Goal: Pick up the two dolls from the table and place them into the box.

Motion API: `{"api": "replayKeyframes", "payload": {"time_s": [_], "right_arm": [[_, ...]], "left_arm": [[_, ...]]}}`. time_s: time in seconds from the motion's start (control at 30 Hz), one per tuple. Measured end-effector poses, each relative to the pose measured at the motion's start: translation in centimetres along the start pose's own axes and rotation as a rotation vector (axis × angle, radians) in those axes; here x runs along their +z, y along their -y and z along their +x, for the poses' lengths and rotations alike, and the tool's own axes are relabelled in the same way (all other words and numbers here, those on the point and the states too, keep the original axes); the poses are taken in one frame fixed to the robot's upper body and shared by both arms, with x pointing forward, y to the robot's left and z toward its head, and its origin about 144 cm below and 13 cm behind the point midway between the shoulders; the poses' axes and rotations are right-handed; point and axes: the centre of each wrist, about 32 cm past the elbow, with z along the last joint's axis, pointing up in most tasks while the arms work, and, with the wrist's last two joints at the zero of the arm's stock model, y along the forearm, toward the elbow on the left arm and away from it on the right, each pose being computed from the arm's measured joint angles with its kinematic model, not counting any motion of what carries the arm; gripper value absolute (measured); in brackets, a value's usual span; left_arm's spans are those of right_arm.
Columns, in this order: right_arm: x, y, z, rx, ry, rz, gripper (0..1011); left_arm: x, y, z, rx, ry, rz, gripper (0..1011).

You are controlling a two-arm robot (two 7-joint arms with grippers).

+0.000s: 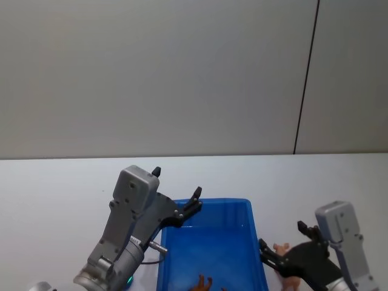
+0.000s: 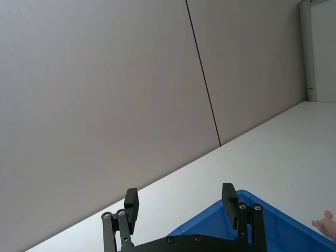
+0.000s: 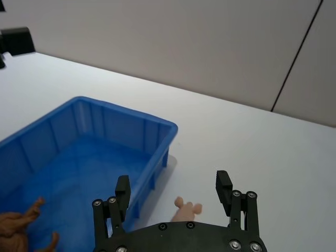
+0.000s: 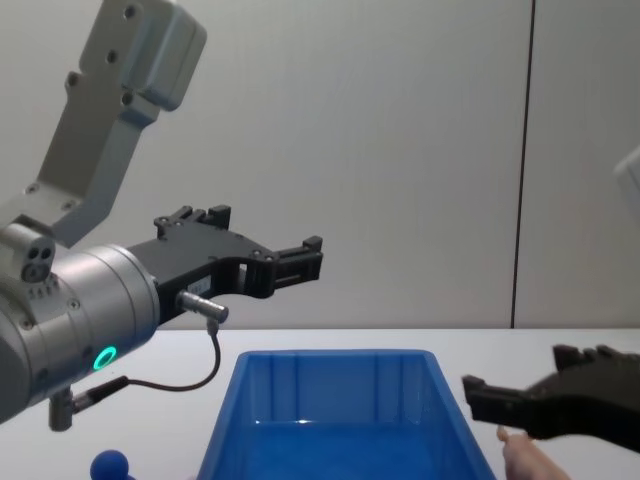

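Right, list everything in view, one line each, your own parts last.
box: one, bright blue, on the table in front of the robot
pink doll: one, pale pink, on the table right of the box
blue doll: one, dark blue, left of the box
brown figure: one, orange-brown, inside the box
table: one, white, under it all
wall: one, grey, behind the table
left end effector: one, black, open, raised over the box's far left corner
right end effector: one, black, open, low at the pink doll
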Motion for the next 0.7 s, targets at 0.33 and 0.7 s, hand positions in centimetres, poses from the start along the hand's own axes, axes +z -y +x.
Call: {"api": "replayKeyframes", "payload": {"time_s": [0.33, 0.7], "right_arm": [[-1.1, 0.9, 0.0, -0.031, -0.009, -0.054, 1001], [-2.1, 1.2, -0.4, -0.029, -0.024, -0.098, 1001]], "left_arm": [[0.0, 0.0, 0.0, 0.000, 0.000, 0.000, 1001], [0.0, 0.0, 0.0, 0.000, 0.000, 0.000, 1001]]}}
